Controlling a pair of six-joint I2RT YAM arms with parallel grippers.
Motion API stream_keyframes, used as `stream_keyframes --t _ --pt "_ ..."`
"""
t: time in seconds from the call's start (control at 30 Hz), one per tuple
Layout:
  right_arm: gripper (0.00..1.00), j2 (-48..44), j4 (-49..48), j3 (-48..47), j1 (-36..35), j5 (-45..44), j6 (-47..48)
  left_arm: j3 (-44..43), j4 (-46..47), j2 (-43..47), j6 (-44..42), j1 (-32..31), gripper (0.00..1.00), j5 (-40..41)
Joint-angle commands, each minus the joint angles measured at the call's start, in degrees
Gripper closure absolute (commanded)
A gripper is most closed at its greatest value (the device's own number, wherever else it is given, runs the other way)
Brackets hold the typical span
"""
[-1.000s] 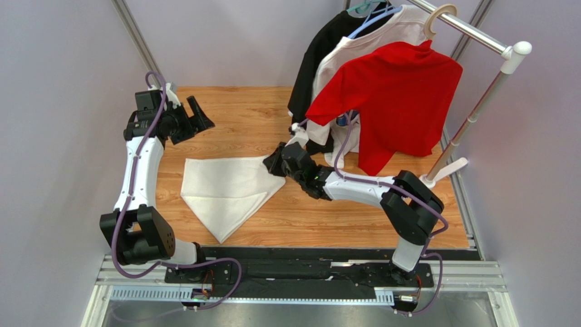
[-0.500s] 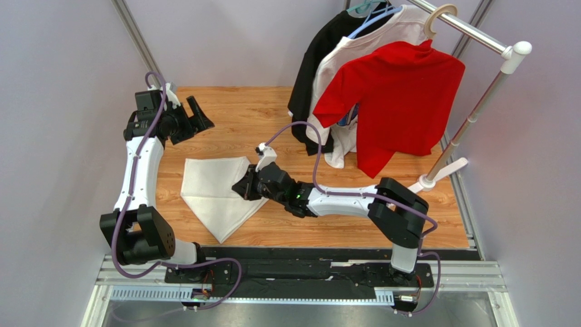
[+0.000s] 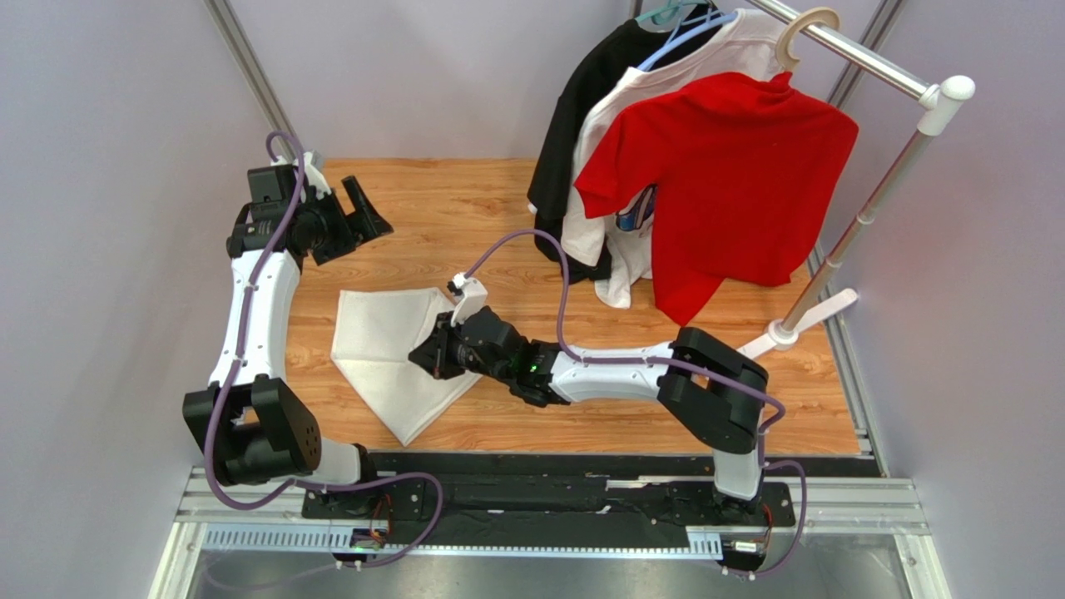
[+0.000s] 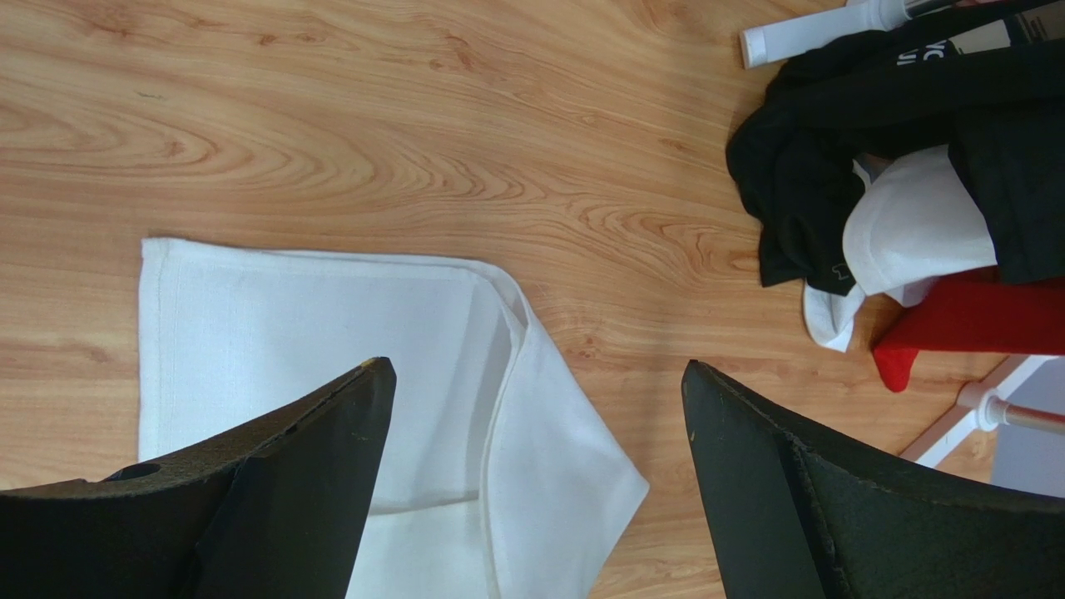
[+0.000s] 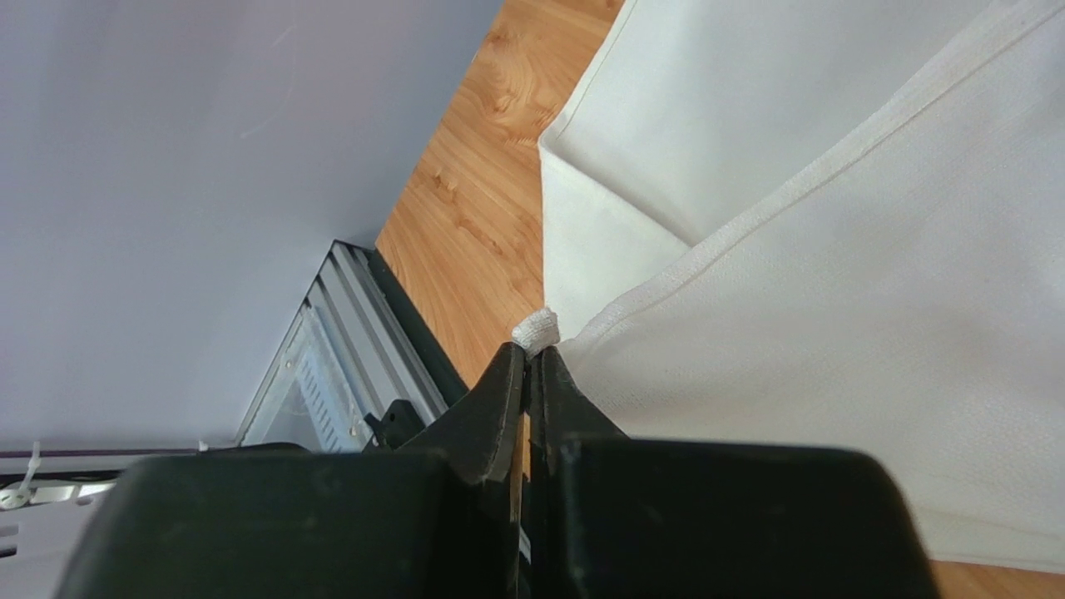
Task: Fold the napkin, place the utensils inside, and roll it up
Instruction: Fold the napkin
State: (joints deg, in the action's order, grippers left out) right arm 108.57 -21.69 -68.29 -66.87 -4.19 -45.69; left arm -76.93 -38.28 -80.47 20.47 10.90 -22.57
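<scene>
Wood-grain tabletop (image 3: 500, 206) fills the booth between grey walls (image 3: 125, 187). Furthest left, the left gripper (image 3: 360, 210) hangs with its jaws spread wide and nothing between them. I judge it is parked there so the fold has room. Below and ahead of its fingers the napkin (image 3: 381, 343) lies flat, partly folded to a point. The right gripper (image 5: 531, 362) is pinched tight on a hemmed corner of the napkin, holding it above the lower layer, I judge to carry that corner across. Behind its wrist a clothes rack (image 3: 881, 187) carries a black garment (image 3: 569, 137), a white shirt (image 3: 619, 106) and a red shirt (image 3: 725, 175). The arm's cable (image 3: 556, 268) loops close to their hems and might snag. I see no spoon in any view.
</scene>
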Motion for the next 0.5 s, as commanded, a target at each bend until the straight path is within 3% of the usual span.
stream_keyframes --t 0.0,0.47 --pt "1.00 -2.83 -0.99 -2.55 1.74 -3.64 4.37 0.20 1.63 0.93 0.01 -0.09 0.06 -0.64" --pt "1.00 -9.26 0.69 0.97 3.15 -8.91 8.42 0.37 1.63 0.84 0.01 -0.09 0.06 -0.99"
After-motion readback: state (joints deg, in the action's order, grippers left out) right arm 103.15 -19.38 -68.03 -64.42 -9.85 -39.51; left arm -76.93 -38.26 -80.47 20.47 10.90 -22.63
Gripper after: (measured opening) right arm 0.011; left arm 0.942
